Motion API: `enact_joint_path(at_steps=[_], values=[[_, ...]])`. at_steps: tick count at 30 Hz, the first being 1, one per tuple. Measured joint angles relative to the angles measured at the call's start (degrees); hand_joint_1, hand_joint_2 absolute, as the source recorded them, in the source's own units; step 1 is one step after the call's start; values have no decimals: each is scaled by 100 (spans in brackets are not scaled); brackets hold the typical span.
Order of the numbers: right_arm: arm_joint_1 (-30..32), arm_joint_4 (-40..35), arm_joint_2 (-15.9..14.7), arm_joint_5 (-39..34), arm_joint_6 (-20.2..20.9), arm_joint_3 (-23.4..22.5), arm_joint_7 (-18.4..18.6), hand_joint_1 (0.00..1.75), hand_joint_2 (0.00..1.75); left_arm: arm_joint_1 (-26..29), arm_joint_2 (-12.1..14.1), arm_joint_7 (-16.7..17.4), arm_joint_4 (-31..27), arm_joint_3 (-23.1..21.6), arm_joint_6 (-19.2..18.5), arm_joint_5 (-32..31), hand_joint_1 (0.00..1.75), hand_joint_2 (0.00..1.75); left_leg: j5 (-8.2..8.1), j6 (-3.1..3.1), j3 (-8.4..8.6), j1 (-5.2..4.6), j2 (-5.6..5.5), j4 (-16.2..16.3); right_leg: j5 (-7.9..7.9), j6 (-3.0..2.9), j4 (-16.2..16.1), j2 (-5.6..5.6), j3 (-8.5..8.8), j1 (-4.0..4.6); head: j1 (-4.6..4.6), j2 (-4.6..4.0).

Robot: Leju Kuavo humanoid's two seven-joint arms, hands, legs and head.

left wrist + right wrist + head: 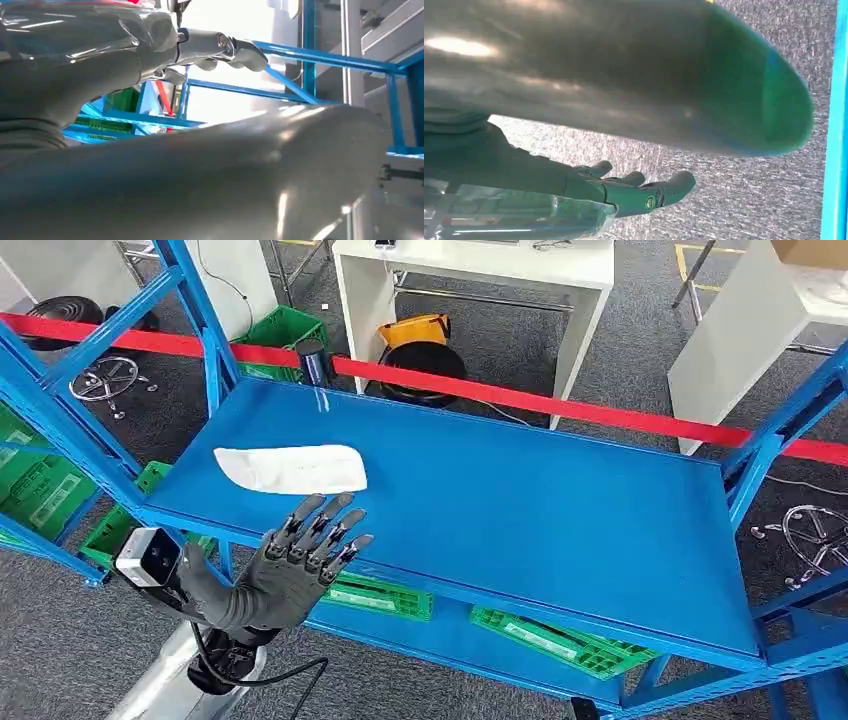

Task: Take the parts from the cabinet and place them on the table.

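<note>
A flat white bagged part [292,469] lies on the blue cabinet shelf [520,510], toward its left end. My left hand [300,560] is raised just in front of the shelf's near edge, below the part, fingers spread and holding nothing. The left wrist view looks past the thumb [210,165] to the outstretched fingers [220,50] and blue frame bars. My right hand [634,192] hangs over grey carpet with its fingers loosely apart and nothing in it.
Blue uprights [205,340] and diagonal braces frame the shelf on both sides. Green crates [560,640] sit on the lower level and on the floor at left. A red tape [560,405] runs behind the rack, with white tables [480,280] beyond.
</note>
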Motion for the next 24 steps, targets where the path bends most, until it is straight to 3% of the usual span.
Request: enact_joint_path(at_steps=[1, 2, 3, 5, 6, 8, 10, 11, 12, 13, 15, 16, 17, 18, 20, 21, 22, 24], values=[[15, 2, -4, -2, 0, 0, 2, 0, 0, 1, 0, 2, 2, -7, 0, 0, 0, 0, 0, -1, -3, 0, -22, 5, -70, 36, 300, 9, -148, -1, 4, 0], [27, 2, -7, -2, 0, 0, 7, 0, 0, 1, 0, 2, 4, -11, 0, 0, 0, 0, -2, -3, 0, 1, -46, 7, -16, 90, 266, 9, -146, -10, 4, 0], [27, 2, -11, -2, 0, 0, 7, 0, 0, 1, 0, 4, 4, -18, 0, 0, 0, 0, -6, -9, 4, 4, -68, 11, 128, 160, -21, 9, -9, -27, 4, 0], [18, 0, -20, -29, 0, -2, 7, 0, 0, -4, -2, 17, 4, -26, -4, 21, 0, 0, -42, -63, -3, 16, -114, 76, 541, 299, -1057, 9, 486, -69, 4, 0], [15, 2, -17, -66, -4, -13, 4, 0, 0, -14, 0, 44, 4, -31, -11, 44, 0, 0, -83, -114, -40, 11, -125, 149, 621, 300, -1442, 18, 647, -86, 11, 0], [21, 2, -7, -138, -9, -37, -15, 0, 0, -46, -4, 120, 11, -59, -29, 105, 0, 0, -123, -172, -99, -27, -146, 237, 623, 154, -1411, 32, 652, -45, -7, 0], [37, 2, 15, -168, -7, -44, -22, 0, 0, -55, -7, 149, 11, -81, -48, 146, 0, 0, -155, -207, -102, 0, -139, 222, 600, 69, -1413, 36, 647, -16, -2, 0], [34, 0, 50, -170, -5, -44, -24, 0, 0, -72, -7, 159, 11, -92, -52, 146, 0, 0, -195, -238, -102, 15, -135, 248, 600, 15, -1427, 35, 686, -95, 0, 0], [37, 0, 50, -177, 2, -48, -33, 0, 0, -88, -9, 175, 9, -105, -52, 151, 0, 0, -272, -276, -134, 18, -95, 356, 619, -8, -1428, 32, 717, -81, -2, 0], [35, 2, 57, -186, 7, -55, -33, 0, 0, -128, -7, 197, 7, -118, -52, 162, 0, 0, -457, -312, -258, 28, -62, 666, 609, -25, -1428, 32, 747, -82, -35, 0], [32, 2, 74, -216, 26, -59, -33, 0, 0, -151, -7, 245, 7, -135, -44, 188, 0, 0, -864, -363, -743, 49, -22, 1596, 600, -35, -1425, 32, 748, -67, -30, 0], [41, 2, 85, -245, 33, -70, -13, 0, 0, -149, -7, 277, 7, -159, -44, 218, 0, 0, -975, -370, -980, 55, -11, 2012, 591, -45, -1425, 32, 747, -59, -31, 0], [51, 4, 94, -269, 46, -83, 24, 0, 0, -151, -7, 293, 7, -173, -46, 244, 0, 0, -933, -360, -1099, 58, -5, 2152, 583, -55, -1424, 33, 752, -48, -30, 0], [62, 7, 103, -275, 57, -87, 81, 0, 0, -154, -7, 310, 7, -184, -50, 282, 0, 0, -757, -335, -1056, 57, -5, 1976, 575, -64, -1424, 37, 764, -38, -31, 0], [91, 13, 122, -286, 112, -90, 239, 0, 0, -191, -4, 334, 7, -199, -61, 335, 0, 0, -193, -229, -629, 35, -6, 1002, 544, -67, -1427, 48, 815, -4, -31, 0], [108, 20, 148, -280, 175, -92, 338, 0, 0, -228, -9, 341, 7, -214, -63, 347, 0, 0, 34, -135, -397, 3, -3, 504, 528, -56, -1431, 48, 835, 1, -31, 0], [121, 31, 168, -260, 267, -92, 446, 0, 0, -264, -11, 360, 7, -227, -61, 365, 0, 0, -63, -72, -301, -22, 22, 368, 515, -41, -1441, 43, 821, 30, -11, 0], [158, 59, 170, -214, 468, -81, 599, 0, 0, -309, -35, 383, 11, -247, -61, 389, 0, 0, -34, -49, -290, -59, 17, 325, 518, 10, -1449, 32, 798, 8, -24, 0]])
